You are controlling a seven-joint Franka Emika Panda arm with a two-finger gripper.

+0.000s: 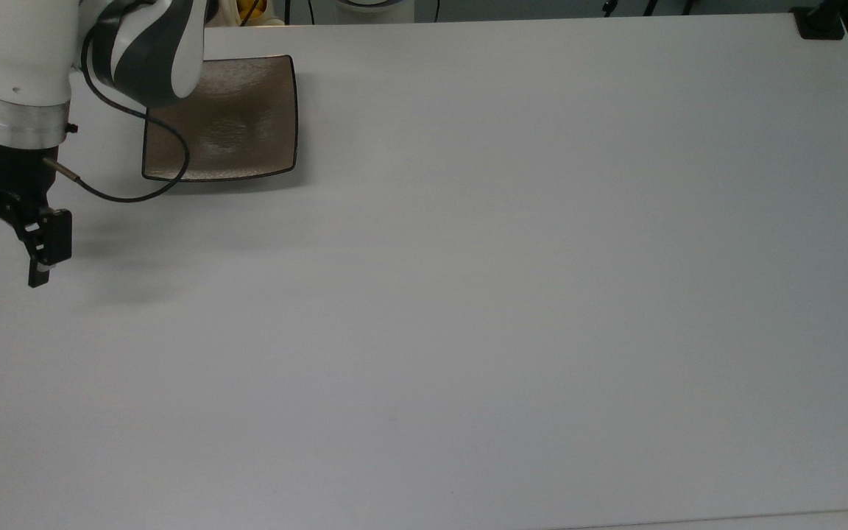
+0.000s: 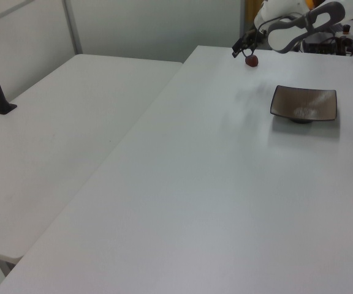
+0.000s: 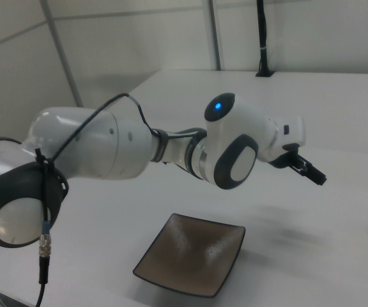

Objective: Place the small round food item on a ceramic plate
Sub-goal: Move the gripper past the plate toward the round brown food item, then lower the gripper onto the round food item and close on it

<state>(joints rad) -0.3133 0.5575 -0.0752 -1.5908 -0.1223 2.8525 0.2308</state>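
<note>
table: plain white top (image 1: 512,280), matte, with a second white table (image 2: 54,135) butted up on the left view's left
plate: square, glossy brown (image 1: 236,121), thin dark rim, corners curl up, top view's upper left; arm's elbow overlaps its corner
cable: black loop (image 1: 129,193) crossing the plate's edge
food: little dark red lump (image 2: 252,60), left view's top, just below the claw
claw: black (image 1: 6,254), fingers spread apart, holding nothing

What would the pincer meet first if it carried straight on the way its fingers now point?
Either the small round food item or the bare table beside it: in the left view the open pincer hangs just above the item, tips angled down, but depth is unclear, so which of the two it would reach can't be told.
</note>
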